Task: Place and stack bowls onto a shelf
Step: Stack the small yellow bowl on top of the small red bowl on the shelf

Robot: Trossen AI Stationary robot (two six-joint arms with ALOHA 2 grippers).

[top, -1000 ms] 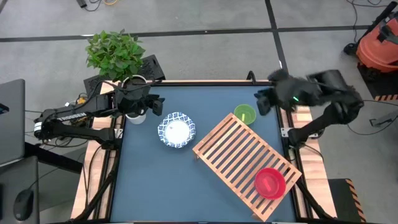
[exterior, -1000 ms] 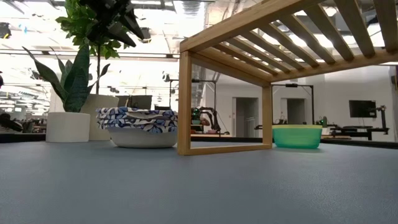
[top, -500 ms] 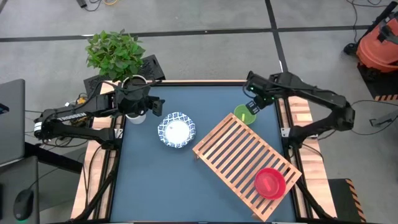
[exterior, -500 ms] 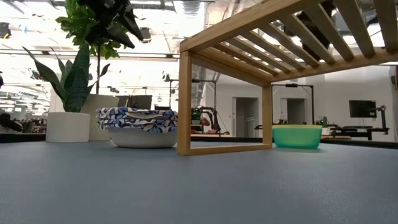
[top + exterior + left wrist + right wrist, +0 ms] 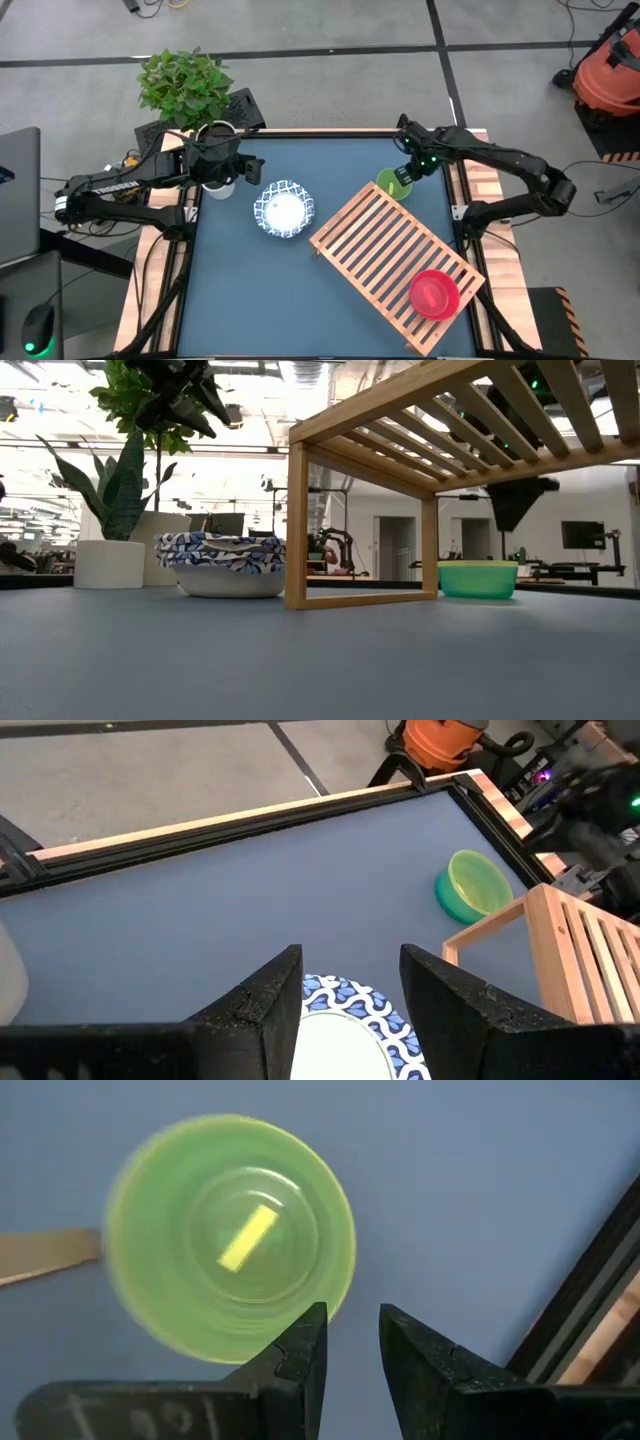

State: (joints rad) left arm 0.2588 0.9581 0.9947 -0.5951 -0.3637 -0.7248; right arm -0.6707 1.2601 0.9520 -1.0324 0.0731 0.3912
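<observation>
A teal-green bowl (image 5: 393, 184) (image 5: 230, 1235) sits base down on the blue tabletop by the far end of the slatted wooden shelf (image 5: 385, 250). My right gripper (image 5: 408, 168) (image 5: 352, 1345) hovers open, with a narrow gap, above the bowl's rim on the side toward the table's right edge; the low view shows it (image 5: 515, 510) clear above the bowl (image 5: 478, 578). A magenta bowl (image 5: 434, 293) rests on the shelf's slats near its near end. A white, blue-patterned bowl (image 5: 283, 210) (image 5: 350, 1030) stands on the table. My left gripper (image 5: 350, 1010) waits open just left of it.
A pale plant pot (image 5: 110, 563) and a leafy plant (image 5: 185, 85) stand at the table's far left corner by my left arm. The table's raised rim (image 5: 590, 1280) runs close to my right gripper. Bare blue tabletop (image 5: 250, 290) lies near and left of the shelf.
My right arm has swung in from the table's far right edge toward the teal-green bowl and has come down: its gripper now shows in the low view above the bowl, where it did not before. The bowls and the shelf have stayed put.
</observation>
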